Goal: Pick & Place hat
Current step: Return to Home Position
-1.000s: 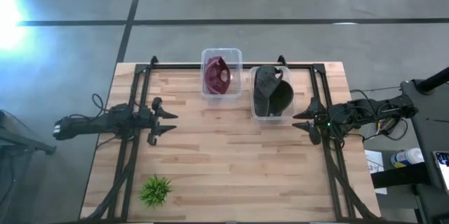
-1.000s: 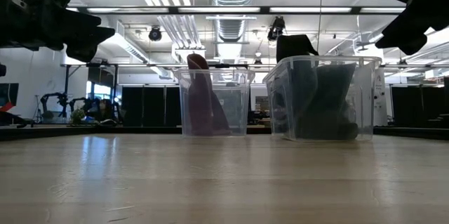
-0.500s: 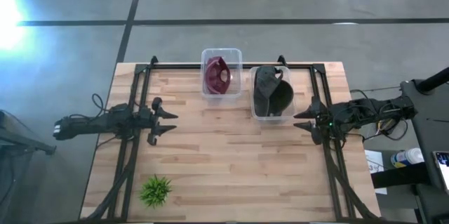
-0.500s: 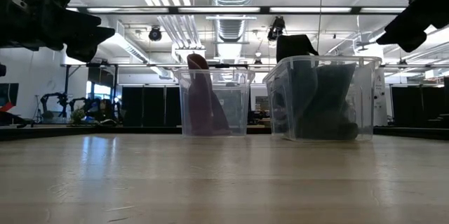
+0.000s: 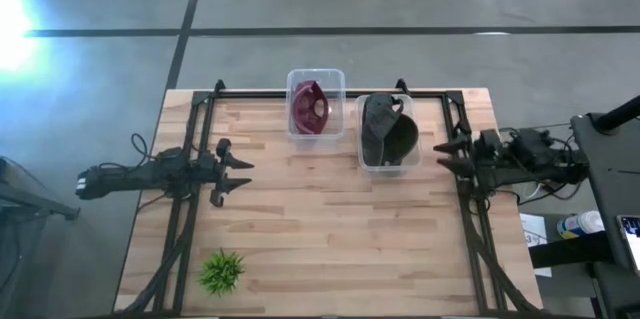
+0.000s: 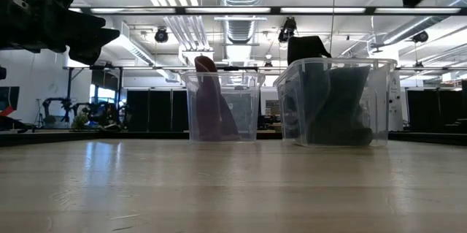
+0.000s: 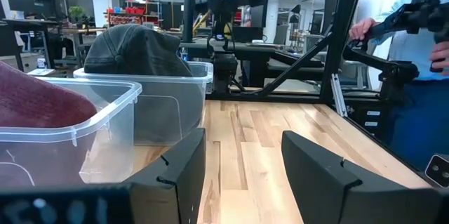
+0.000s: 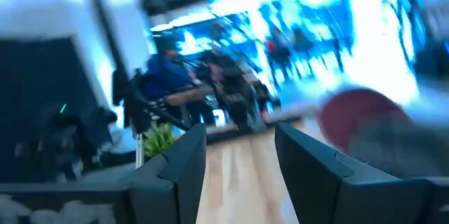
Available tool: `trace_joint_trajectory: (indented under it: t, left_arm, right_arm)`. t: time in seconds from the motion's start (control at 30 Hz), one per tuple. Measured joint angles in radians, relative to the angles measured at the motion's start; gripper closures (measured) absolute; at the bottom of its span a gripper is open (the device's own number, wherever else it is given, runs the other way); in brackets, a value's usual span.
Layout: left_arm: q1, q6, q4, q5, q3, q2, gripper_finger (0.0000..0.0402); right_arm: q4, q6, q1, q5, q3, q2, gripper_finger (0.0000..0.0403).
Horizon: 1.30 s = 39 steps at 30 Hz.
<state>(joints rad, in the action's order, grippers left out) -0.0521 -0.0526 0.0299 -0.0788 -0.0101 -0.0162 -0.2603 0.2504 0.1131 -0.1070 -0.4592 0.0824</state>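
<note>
A maroon hat point(image 5: 310, 107) stands on edge in a clear bin point(image 5: 316, 77) at the table's far side. A dark grey hat point(image 5: 388, 129) fills a second clear bin point(image 5: 362, 154) just to its right, its crown rising above the rim point(image 6: 306, 47). My left gripper point(image 5: 243, 175) hovers open above the table's left half, pointing right, past the near side of the bins; its wrist view shows both hats point(image 7: 133, 48) point(image 7: 35, 101). My right gripper point(image 5: 440, 155) is open and raised, to the right of the dark hat's bin, pointing left. It touches nothing.
A small green plant point(image 5: 221, 271) stands near the table's near left corner. Black frame rails point(image 5: 195, 149) point(image 5: 465, 199) run along both sides of the wooden top point(image 5: 330, 219). A person point(image 7: 421, 41) stands beyond the table's right side.
My right gripper has risen and swung toward the table's far edge, from beside the near end of the dark hat's bin to beside its middle. Its wrist view is smeared by the motion. The left arm and both hats have kept still.
</note>
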Motion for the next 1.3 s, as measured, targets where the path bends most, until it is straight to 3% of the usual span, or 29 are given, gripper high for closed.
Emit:
trace_joint_trajectory:
  t: [0.13,0.43,0.67,0.77,1.03,1.3]
  left_arm:
    - [0.000,0.000,0.000,0.000,0.000,0.000,0.0220]
    - [0.000,0.000,0.000,-0.001,0.000,0.000,0.0220]
    - [0.000,0.000,-0.001,-0.001,0.000,0.000,0.0220]
    - [0.000,0.000,-0.001,-0.001,0.000,0.000,0.0220]
    - [0.000,0.000,-0.001,-0.002,0.000,0.000,0.0220]
    - [0.000,0.000,-0.001,-0.002,0.000,0.000,0.0220]
  right_arm:
    - [0.134,-0.260,0.000,0.129,0.060,0.022,0.0236]
    - [0.453,-0.354,0.000,0.142,0.307,0.029,0.0236]
    - [0.450,-0.263,-0.006,0.149,0.425,0.023,0.0236]
    - [0.450,-0.234,-0.005,0.202,0.447,0.004,0.0236]
    - [0.288,-0.213,-0.005,0.209,0.450,-0.058,0.0236]
    - [0.283,-0.329,-0.024,0.183,0.450,-0.083,0.0236]
